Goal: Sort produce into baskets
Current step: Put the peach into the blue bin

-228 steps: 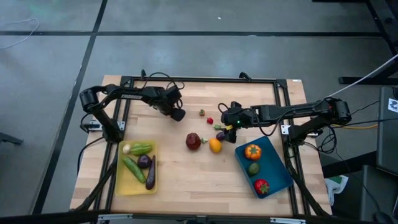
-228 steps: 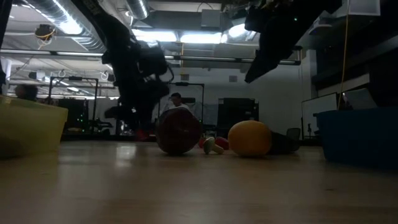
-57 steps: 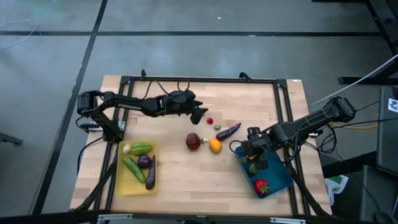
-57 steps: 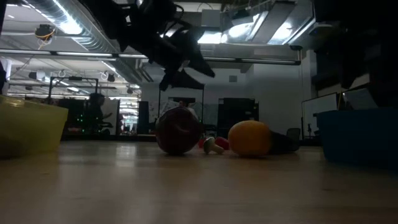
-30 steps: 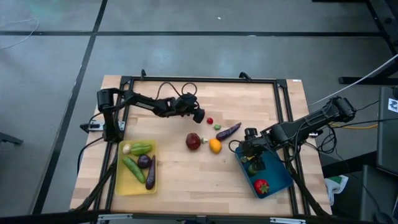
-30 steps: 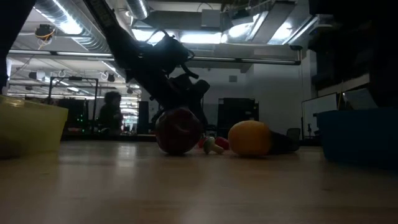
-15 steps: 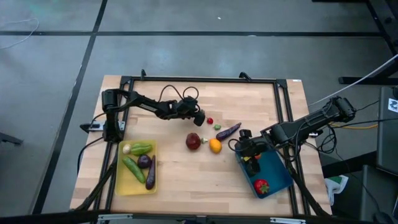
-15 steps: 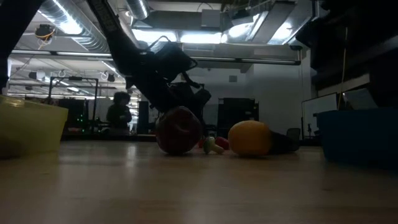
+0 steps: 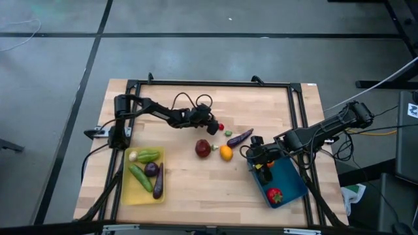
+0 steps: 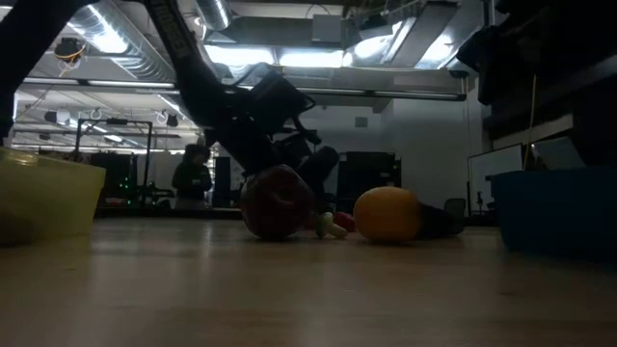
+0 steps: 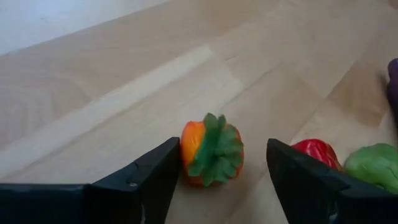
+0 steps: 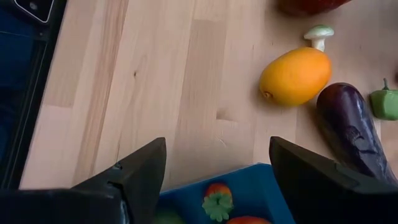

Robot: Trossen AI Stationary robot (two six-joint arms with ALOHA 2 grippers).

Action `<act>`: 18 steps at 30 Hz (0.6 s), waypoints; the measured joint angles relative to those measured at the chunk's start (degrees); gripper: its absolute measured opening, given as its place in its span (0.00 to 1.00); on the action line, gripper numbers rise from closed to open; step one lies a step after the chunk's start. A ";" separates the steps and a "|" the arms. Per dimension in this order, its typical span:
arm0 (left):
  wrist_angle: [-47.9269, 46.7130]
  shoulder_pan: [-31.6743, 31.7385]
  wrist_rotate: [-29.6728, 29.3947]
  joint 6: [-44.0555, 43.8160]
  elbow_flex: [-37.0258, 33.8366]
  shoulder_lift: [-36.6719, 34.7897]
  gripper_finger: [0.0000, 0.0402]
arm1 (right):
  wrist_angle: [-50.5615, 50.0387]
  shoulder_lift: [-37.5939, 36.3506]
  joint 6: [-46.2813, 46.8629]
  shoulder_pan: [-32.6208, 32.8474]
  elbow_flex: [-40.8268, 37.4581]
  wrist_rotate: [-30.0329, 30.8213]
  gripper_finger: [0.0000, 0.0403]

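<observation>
Your left gripper (image 11: pixel 219 163) has slid forward and its half-open fingers now sit around the little orange pepper (image 11: pixel 211 150) mid-table, not squeezing yet; your right gripper (image 9: pixel 253 153) waits open, empty, over the blue basket (image 9: pixel 292 180)

2 baskets: 1 yellow (image 9: pixel 126 190), 1 blue (image 9: pixel 293 191), 2 purple eggplants (image 9: pixel 240 137) (image 9: pixel 158 181), 1 orange (image 9: pixel 226 153), 1 dk red apple (image 9: pixel 203 148), 2 claws (image 9: pixel 214 125) (image 9: pixel 251 151)

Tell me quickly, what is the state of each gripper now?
Left gripper: open around the small orange pepper, not closed.
Right gripper: open, empty, above the blue basket.
</observation>
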 joint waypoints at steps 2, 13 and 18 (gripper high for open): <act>-0.23 0.04 0.00 0.05 0.43 0.19 0.55 | -0.05 0.00 0.00 0.00 0.00 0.00 0.70; -1.21 0.13 0.74 -0.17 0.97 0.25 0.31 | -0.09 0.00 0.00 0.02 0.00 2.61 0.70; -1.89 0.07 3.85 -0.15 0.90 -1.35 0.29 | -0.11 0.00 0.00 0.00 0.00 5.72 0.70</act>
